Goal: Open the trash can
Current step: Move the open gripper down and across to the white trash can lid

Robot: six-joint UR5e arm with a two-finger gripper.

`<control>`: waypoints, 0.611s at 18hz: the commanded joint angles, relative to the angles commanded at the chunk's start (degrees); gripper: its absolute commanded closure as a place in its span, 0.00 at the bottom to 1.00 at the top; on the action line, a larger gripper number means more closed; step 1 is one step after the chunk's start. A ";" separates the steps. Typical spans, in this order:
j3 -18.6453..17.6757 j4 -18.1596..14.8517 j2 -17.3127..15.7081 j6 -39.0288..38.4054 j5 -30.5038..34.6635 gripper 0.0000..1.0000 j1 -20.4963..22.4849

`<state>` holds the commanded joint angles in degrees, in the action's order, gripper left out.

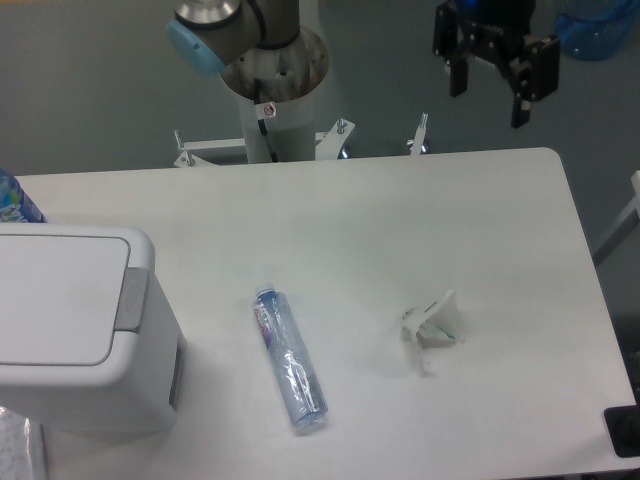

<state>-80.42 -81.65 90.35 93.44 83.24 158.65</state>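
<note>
The tool [488,84] hung at about one o'clock, above the far edge of the worktop [400,220], its two black fingers spread wide with nothing between them. Well below it, near four o'clock, lay a crumpled white scrap [432,326]. A clear plastic bottle [291,357] lay flat near the middle, slightly toward six. The trash can [75,325] sat at eight o'clock by the left edge, its flat lid down and the grey push bar [131,299] facing the bottle.
</note>
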 joint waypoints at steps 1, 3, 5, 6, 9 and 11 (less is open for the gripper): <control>0.09 0.09 0.44 -1.93 -0.96 0.00 -0.79; 0.35 1.92 1.14 -6.58 -3.24 0.00 -2.37; 0.09 3.33 1.76 -15.09 -5.62 0.00 -3.51; -0.26 4.30 2.11 -19.05 -6.85 0.00 -4.21; -0.79 7.55 2.90 -25.58 -7.39 0.00 -6.58; -0.79 9.31 3.34 -30.49 -7.47 0.00 -8.43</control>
<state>-81.21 -72.34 93.69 62.96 75.76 150.21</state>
